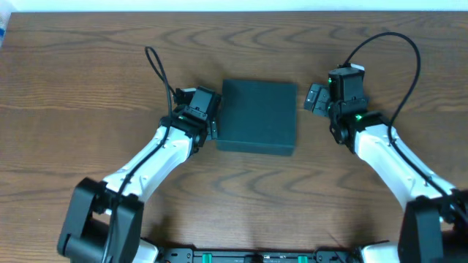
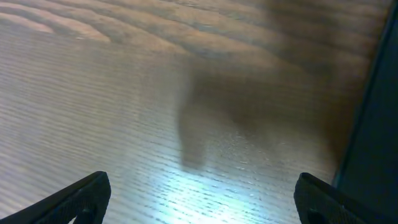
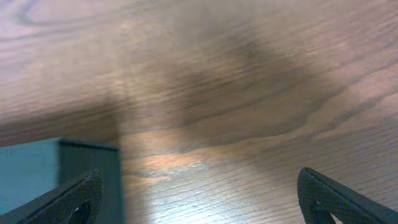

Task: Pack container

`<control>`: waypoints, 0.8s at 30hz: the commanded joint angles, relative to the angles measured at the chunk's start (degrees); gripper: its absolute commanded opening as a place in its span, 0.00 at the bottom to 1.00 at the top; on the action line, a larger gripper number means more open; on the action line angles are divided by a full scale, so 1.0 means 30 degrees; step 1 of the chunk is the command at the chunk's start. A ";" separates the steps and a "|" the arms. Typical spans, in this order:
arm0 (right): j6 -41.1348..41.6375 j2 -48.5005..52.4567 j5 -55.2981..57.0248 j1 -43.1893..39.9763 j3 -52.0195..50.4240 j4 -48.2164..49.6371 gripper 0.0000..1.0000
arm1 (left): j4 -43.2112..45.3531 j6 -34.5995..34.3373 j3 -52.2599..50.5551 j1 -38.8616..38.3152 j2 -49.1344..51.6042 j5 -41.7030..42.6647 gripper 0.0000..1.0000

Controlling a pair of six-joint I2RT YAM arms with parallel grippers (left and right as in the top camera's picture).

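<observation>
Black fingertips [image 2: 84, 196] of the left claw [image 2: 202, 205] poke in at the bottom corners of its wrist view, spread way apart with just wood grain showing between them. So that claw is wide open and not holding anything. Same deal in the right wrist view: the right claw [image 3: 202, 202] has its tips out at both corners, fully open, gripping nothing.

From overhead, the container [image 1: 258, 117] lies flat on the wooden surface [image 1: 88, 58] with its lid down, and it sits right between the two claws. The left claw is parked just beside the container's left side, close enough that it's hard to tell if it's touching or a hair off. In the left wrist view the container's dark wall runs up the right edge, next to one fingertip. The right claw is near the container's right side, up by the far corner, with a small gap of bare wood in between. Its wrist view catches a teal-looking corner of the container by one fingertip.

A black cable [image 1: 156, 69] loops up left of the container, and another one [image 1: 387, 40] arcs to its right.
</observation>
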 commanded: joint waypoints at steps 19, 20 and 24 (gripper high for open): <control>-0.0124 0.1843 -0.0291 -0.0153 0.0058 0.1537 0.99 | -0.0321 -0.1530 -0.0022 -0.0386 0.0670 0.3053 0.95; -0.0124 0.1843 -0.0291 -0.0153 0.0058 0.1537 0.99 | -0.0299 -0.1530 -0.0022 -0.0481 0.0670 0.3060 0.95; -0.0138 0.1836 -0.0175 -0.0153 0.0058 0.1552 0.99 | -0.0277 -0.1537 -0.0022 -0.0707 0.0670 0.2769 0.95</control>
